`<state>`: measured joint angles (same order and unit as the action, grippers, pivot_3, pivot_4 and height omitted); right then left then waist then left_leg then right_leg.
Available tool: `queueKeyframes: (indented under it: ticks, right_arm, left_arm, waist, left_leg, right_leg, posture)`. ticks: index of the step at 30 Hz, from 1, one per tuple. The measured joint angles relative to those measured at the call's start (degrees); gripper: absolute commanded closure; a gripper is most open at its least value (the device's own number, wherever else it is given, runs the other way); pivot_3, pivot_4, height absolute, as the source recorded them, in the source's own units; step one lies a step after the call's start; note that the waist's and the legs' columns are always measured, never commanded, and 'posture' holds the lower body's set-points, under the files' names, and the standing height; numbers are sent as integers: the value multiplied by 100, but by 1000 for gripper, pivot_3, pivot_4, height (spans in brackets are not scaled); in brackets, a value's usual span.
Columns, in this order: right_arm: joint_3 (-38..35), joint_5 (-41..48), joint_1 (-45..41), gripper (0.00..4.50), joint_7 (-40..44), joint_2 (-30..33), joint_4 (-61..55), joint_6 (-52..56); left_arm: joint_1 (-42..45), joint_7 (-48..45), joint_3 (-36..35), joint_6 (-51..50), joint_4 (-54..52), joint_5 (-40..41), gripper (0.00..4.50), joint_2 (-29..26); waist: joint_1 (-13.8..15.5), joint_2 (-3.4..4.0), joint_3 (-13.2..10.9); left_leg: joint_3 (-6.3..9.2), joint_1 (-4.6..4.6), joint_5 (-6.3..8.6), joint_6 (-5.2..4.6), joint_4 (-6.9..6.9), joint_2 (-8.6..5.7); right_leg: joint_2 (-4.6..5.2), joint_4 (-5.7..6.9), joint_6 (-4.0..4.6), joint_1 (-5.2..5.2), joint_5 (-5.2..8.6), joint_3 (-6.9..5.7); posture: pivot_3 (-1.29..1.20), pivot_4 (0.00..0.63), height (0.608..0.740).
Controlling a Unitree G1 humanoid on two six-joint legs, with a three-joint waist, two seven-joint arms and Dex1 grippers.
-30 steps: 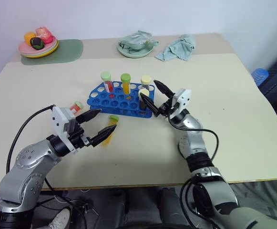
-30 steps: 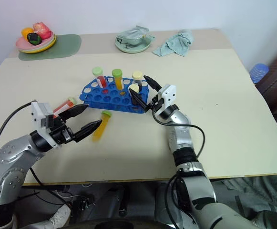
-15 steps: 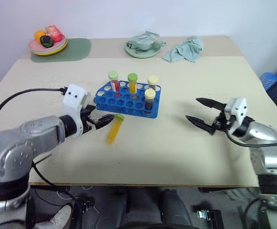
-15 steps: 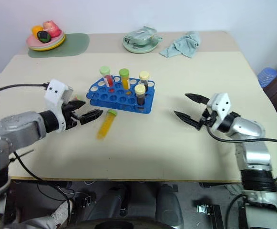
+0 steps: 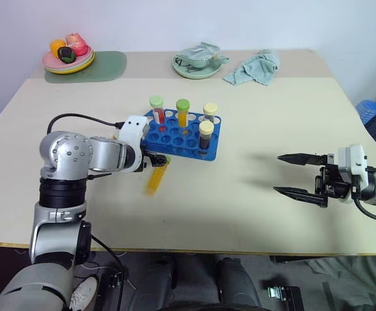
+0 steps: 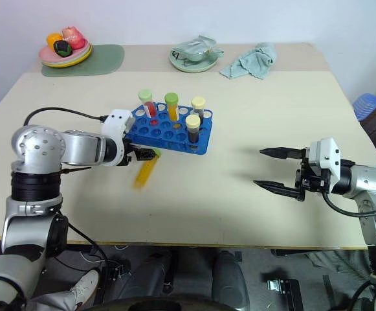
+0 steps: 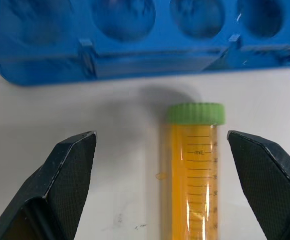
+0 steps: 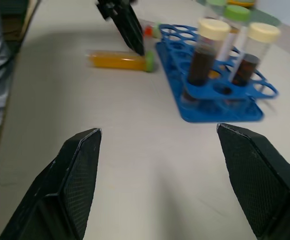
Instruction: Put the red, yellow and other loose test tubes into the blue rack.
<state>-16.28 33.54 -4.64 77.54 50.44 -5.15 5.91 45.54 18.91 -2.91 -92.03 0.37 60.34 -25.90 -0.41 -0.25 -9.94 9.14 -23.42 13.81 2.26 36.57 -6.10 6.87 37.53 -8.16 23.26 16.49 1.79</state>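
The blue rack (image 5: 178, 134) stands mid-table and holds a red tube (image 5: 157, 111), a yellow one (image 5: 183, 115) and two dark ones with cream caps (image 5: 205, 137). A loose yellow tube (image 5: 156, 177) with a green cap lies just in front of the rack. My left gripper (image 7: 160, 136) is open and points down over its cap end; the tube (image 7: 194, 170) lies between the fingers, touching neither. A loose red tube (image 8: 148, 31) peeks out beyond that gripper, beside the rack. My right gripper (image 5: 278, 173) hangs open and empty over the table's right side.
At the back left a plate of toy food (image 5: 68, 58) sits on a green mat (image 5: 103, 68). A pale green bowl (image 5: 197, 65) and a teal cloth (image 5: 255, 66) lie at the back middle. The table's front edge runs well in front of my right gripper.
My right gripper pulled away from the rack to the table's right side. My left gripper swung forward and tipped down over the yellow tube's cap end. Both stayed open; the camera shifted.
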Motion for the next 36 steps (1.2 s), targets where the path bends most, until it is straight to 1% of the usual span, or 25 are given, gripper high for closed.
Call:
queueKeyframes:
  ticks: [3,10,19,22,23,24,25,27,28,29,30,36]
  right_arm:
    - [-89,56,242,750,29,19,-211,105]
    - [-273,57,465,750,-30,23,-493,134]
    - [-353,108,532,750,-94,23,-616,221]
    - [-356,111,590,667,-118,23,-660,228]
    - [-356,111,599,667,-122,23,-671,228]
    - [-356,112,605,667,-124,23,-688,228]
    - [-356,113,610,667,-125,23,-703,228]
    - [-355,114,614,667,-127,23,-704,228]
    - [-356,115,614,667,-129,23,-704,229]
    - [-355,115,614,667,-130,23,-704,229]
    - [-355,115,614,667,-133,23,-704,229]
    - [-355,116,614,667,-174,22,-704,248]
  left_arm:
    - [89,266,59,0,269,158,210,57]
    - [396,930,128,0,771,515,210,371]
    - [617,1796,-34,0,1301,1163,210,429]
    - [618,2013,-34,0,1315,1370,1084,421]
    - [617,2075,-34,0,1315,1429,1520,411]
    - [617,2135,-35,0,1315,1481,2051,407]
    - [616,2212,-35,0,1314,1554,2051,407]
    - [599,2353,-35,0,1312,1739,2850,400]
    - [591,2403,-35,0,1312,1797,3150,398]
    - [585,2470,-35,0,1312,1867,3590,399]
    - [584,2552,-35,0,1312,1940,3742,399]
    - [517,2938,-75,1,1311,2325,3742,399]
  waist:
    - [-8,-2,-1]
    - [-14,-3,0]
    - [-14,-4,-1]
    - [-13,-4,-1]
    - [-13,-5,-1]
    - [-14,-4,-1]
    - [-14,-4,-1]
    - [-13,-4,-1]
    - [-14,-4,-1]
    - [-13,-4,-1]
    - [-12,-4,-1]
    - [-13,-4,-1]
  left_leg:
    - [0,0,0,0,2,0]
    - [-2,0,0,0,8,0]
    - [-3,-2,5,-5,27,0]
    - [-4,-2,5,-6,29,-1]
    - [-4,-2,6,-6,30,-1]
    - [-5,-2,6,-6,31,-1]
    - [-5,-2,6,-6,32,-1]
    - [-5,-2,6,-7,33,-1]
    - [-5,-2,6,-7,34,-1]
    - [-5,-2,7,-7,34,-2]
    - [-6,-2,7,-7,35,-2]
    - [-9,-2,7,-8,38,-2]
  right_leg:
    - [0,2,0,1,0,0]
    - [0,6,-1,0,0,1]
    - [0,14,-2,-3,1,2]
    - [0,15,-2,-3,1,3]
    - [0,16,-2,-3,1,4]
    - [0,17,-2,-3,1,5]
    - [0,18,-2,-3,1,5]
    - [0,20,-2,-2,1,6]
    - [0,22,-2,-2,1,7]
    - [0,22,-2,-1,1,8]
    - [0,22,-2,-2,1,8]
    - [0,27,-3,1,1,13]
  posture:
    - [0,150,740]
    - [0,150,740]
    - [0,150,740]
    - [0,150,740]
    - [0,150,740]
    - [0,150,740]
    - [0,150,740]
    - [0,150,740]
    - [0,150,740]
    - [0,150,740]
    - [0,150,740]
    - [0,150,740]
